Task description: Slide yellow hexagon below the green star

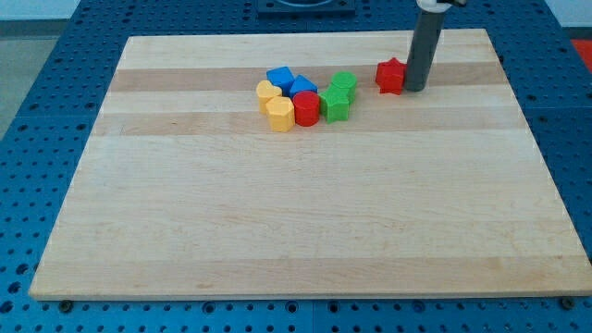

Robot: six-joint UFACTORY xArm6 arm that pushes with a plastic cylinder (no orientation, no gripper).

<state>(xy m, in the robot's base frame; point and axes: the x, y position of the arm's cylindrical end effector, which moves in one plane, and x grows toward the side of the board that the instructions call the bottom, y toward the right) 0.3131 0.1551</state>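
**Rod tip parked beside the red block, yellow hexagon away to the view's left**

A pale wooden worktop (305, 222) lies on a blue perforated bench (55, 55); no brand, label or writing can be read anywhere. The arm carries no jaws, so there is nothing to open or close: it ends in a dark rod, and my tip (415, 90) rests on the board near the view's top right. Just to the view's left of my tip, touching or nearly so, sits a red block (391, 76) of uncertain shape.

Further to the view's left of my tip, well apart from it, is a tight cluster. The yellow hexagon (279, 113) forms its lower-left corner, with a second yellow block (267, 92) just above it. A red block in the cluster (306, 108) touches the hexagon on the side facing my tip. Beyond that stands the green star (336, 104), with another green block (344, 83) above it and two blue blocks (289, 81) at the cluster's top.

The coming move turns on one relation: the hexagon lies on the far side of the cluster from my tip, so my tip probably needs to travel round it before pushing.
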